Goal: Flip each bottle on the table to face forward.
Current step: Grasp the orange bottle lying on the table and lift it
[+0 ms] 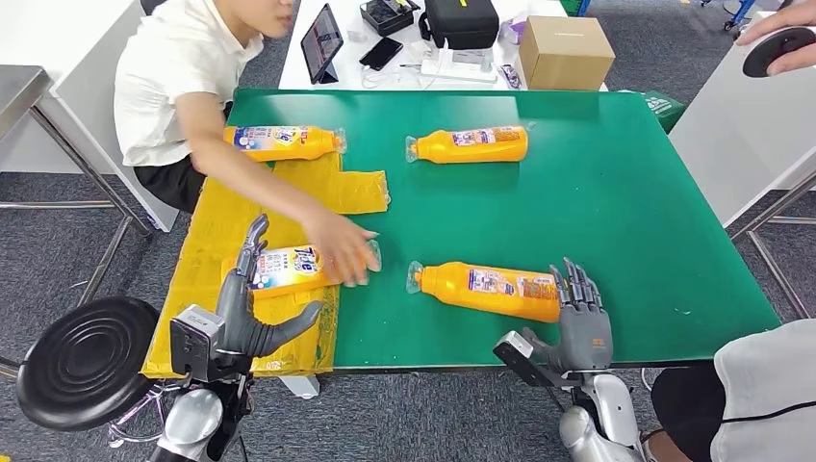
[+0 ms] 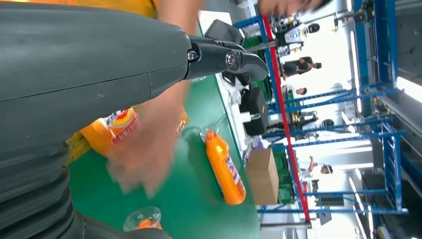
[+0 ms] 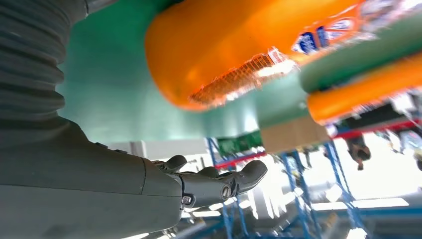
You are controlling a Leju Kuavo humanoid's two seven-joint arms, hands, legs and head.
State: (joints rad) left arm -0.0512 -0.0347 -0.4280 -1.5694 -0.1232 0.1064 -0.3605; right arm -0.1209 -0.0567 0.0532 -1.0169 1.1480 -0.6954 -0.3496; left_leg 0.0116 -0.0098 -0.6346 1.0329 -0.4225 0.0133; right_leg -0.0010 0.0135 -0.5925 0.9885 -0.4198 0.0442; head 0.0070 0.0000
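The robot's left hand (image 1: 252,308), grey and ribbed, is hovering at the green table's (image 1: 625,192) near-left corner with its fingers spread, gripping nothing. Just beyond its fingertips, the near-left orange plastic bottle (image 1: 289,268) is lying on crinkled yellow plastic sheeting (image 1: 216,241), label up, while a person's hand (image 1: 344,252) is pressing on its capped end (blurred in the left wrist view). Along the far edge, a far-left orange bottle (image 1: 284,141) and a far-middle orange bottle (image 1: 470,145) are lying on their sides. Near the front edge, the glossy near-right orange bottle (image 1: 486,288) is lying with its cap pointing left; the right hand (image 1: 580,313) is standing open just beside its base, fingers apart and upright.
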